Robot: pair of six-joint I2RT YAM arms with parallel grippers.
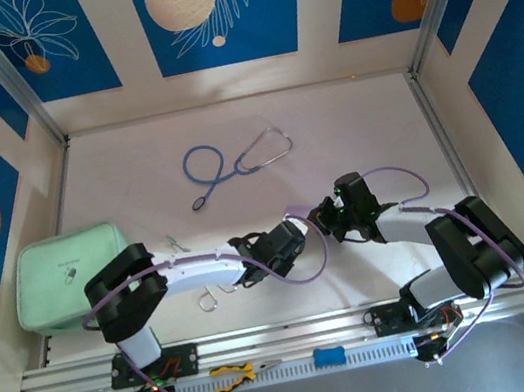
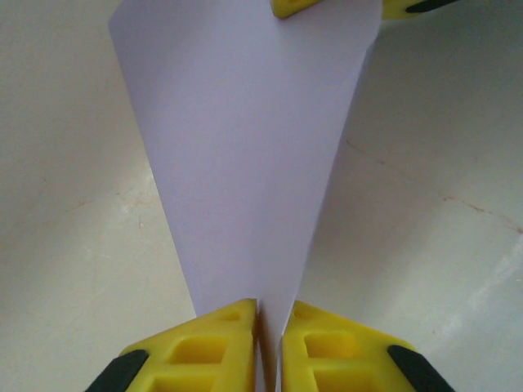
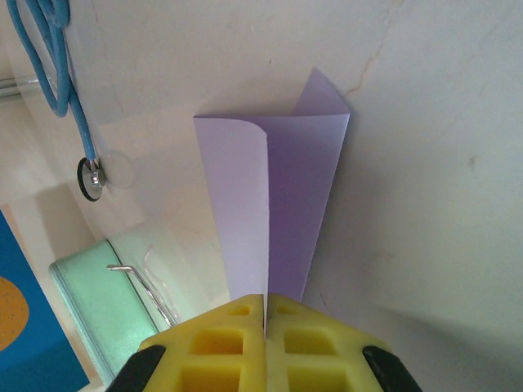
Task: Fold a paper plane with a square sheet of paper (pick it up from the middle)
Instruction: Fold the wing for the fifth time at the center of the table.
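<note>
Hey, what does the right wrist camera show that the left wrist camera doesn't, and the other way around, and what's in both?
Right wrist camera: the blue stethoscope, the mint-green pouch and a metal tool by it. Left wrist camera: the other arm's yellow fingertips at the paper's far end. Both: the folded lilac paper against the pale table, with the right gripper shut on one end of it and the left gripper still closing on the other.
</note>
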